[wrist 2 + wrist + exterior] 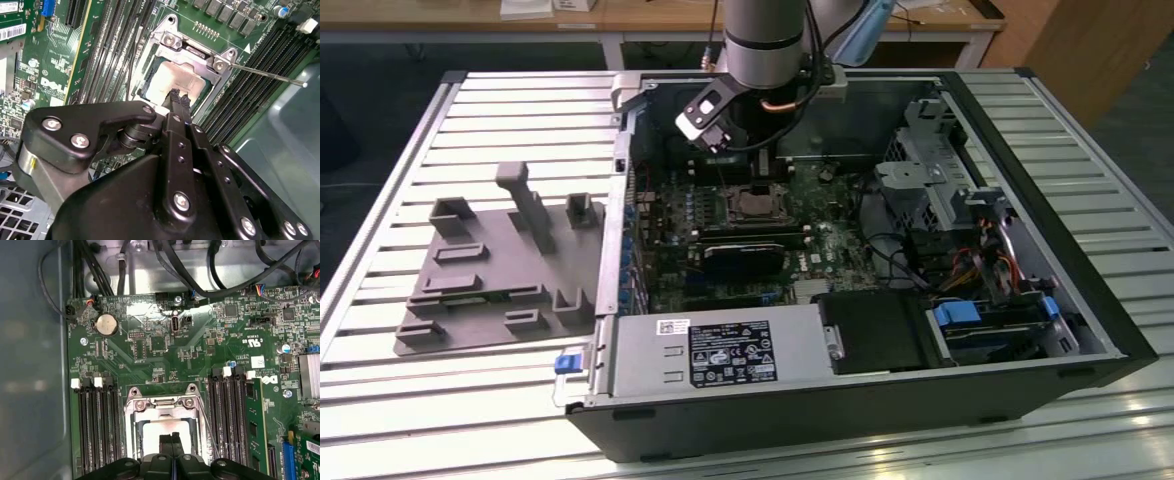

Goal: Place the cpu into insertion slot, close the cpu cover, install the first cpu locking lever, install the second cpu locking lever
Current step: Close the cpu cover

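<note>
By my reading the work is at the cover-and-lever stage. The cpu (170, 80) lies flat in the slot (192, 51). The cover (132, 430) seems to be down around it, with the chip's silver top showing through its window. A lever (265, 74) juts free to one side of the gripper (178, 98), raised off the board, so I judge it is not latched.

To do this step well, I would put any push on the cover's metal frame and not on the chip's top. The push should go straight toward the board and slowly, since a skewed one could shift the chip in its seat. The lever looks like a thin, springy rod. It would want steady contact near its free end and a path clear of the memory slots (227, 415) that flank the socket on both sides of the gripper.

The gripper's two fingers (174, 125) are pressed together, with no gap between them in both wrist views and nothing held between them. The tips sit right over the edge of the cpu nearest the gripper, with the rest of the chip and the cover's hinge end just beyond them. I cannot tell whether they touch the chip or hover just above it. The lever is apart from the tips.
</note>
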### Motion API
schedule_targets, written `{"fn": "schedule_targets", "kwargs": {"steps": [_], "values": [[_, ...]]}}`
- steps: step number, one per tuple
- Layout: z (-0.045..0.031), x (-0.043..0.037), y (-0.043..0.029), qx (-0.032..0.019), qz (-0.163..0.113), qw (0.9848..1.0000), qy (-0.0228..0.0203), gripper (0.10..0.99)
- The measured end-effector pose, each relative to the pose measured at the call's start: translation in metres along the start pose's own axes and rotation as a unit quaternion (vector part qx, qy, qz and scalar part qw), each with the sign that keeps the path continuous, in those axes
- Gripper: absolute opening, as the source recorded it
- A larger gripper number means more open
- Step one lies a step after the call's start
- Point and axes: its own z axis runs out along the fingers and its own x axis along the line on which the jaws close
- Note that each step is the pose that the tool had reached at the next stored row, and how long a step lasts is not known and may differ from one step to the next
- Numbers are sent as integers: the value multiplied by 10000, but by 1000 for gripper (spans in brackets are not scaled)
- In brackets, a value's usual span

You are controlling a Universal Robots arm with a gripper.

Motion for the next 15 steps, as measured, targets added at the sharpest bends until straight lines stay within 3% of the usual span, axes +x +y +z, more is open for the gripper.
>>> {"fn": "schedule_targets", "kwargs": {"steps": [4, 8, 11, 15], "values": [[1, 0, 0, -1, -228, 9997, -2, 102], [2, 0, 0, -4, -559, 9984, -12, 102], [2, 0, 0, -5, -825, 9966, -14, 102], [3, 0, -1, -8, -1180, 9930, -4, 102]]}}
